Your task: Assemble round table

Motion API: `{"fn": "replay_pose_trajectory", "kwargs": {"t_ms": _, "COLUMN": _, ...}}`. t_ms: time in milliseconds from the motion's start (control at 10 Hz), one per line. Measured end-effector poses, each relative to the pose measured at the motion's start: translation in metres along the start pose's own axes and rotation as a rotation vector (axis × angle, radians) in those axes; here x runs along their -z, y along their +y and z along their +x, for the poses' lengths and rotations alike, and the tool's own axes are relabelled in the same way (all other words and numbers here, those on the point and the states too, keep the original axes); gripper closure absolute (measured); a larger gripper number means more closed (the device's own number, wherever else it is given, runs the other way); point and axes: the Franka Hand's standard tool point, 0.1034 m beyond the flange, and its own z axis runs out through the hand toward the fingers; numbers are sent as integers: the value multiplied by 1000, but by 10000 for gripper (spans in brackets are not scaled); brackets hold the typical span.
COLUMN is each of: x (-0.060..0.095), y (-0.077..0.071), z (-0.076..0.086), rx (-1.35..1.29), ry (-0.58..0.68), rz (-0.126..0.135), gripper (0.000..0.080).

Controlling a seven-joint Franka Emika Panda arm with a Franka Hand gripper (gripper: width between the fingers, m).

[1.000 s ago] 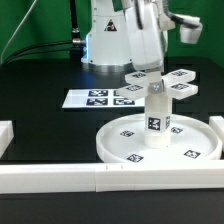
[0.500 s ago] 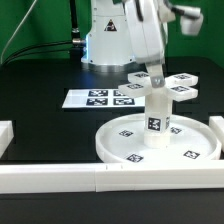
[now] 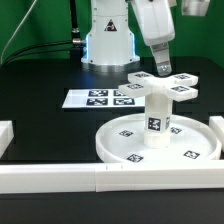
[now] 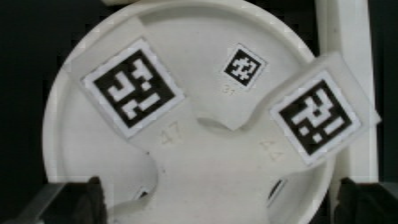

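Note:
The large round disc [image 3: 118, 146] lies on the black table at the exterior view's right. The stubby tagged post [image 3: 156, 118] stands upright on it. The cross-shaped piece [image 3: 160, 87] sits on top of the post. My gripper [image 3: 163, 69] hangs just above the cross-shaped piece, open and empty. In the wrist view the cross-shaped piece [image 4: 196, 140] fills the picture with two big tags, and the disc [image 4: 187, 30] lies beneath it. My gripper [image 4: 214, 205] has its dark fingers [image 4: 71, 200] wide apart at either side of the piece.
The marker board [image 3: 95, 98] lies behind the disc toward the exterior view's left. A long white rail [image 3: 70, 180] runs along the front, and a short rail end [image 3: 5, 135] sits at the left. The robot base [image 3: 108, 45] stands at the back.
My gripper has let go of the cross-shaped piece and risen up and toward the exterior view's right. The piece stays on the post.

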Motion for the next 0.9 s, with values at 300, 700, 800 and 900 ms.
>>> {"fn": "replay_pose_trajectory", "kwargs": {"t_ms": 300, "x": -1, "y": -3, "z": -14, "rx": 438, "ry": -40, "rz": -106, "gripper": 151}}
{"fn": "replay_pose_trajectory", "kwargs": {"t_ms": 700, "x": -5, "y": -6, "z": -17, "rx": 766, "ry": -75, "rz": -126, "gripper": 151}}
{"fn": "replay_pose_trajectory", "kwargs": {"t_ms": 800, "x": -5, "y": -6, "z": -16, "rx": 859, "ry": -81, "rz": -123, "gripper": 151}}
{"fn": "replay_pose_trajectory", "kwargs": {"t_ms": 900, "x": -5, "y": -6, "z": -16, "rx": 921, "ry": -85, "rz": -121, "gripper": 151}}
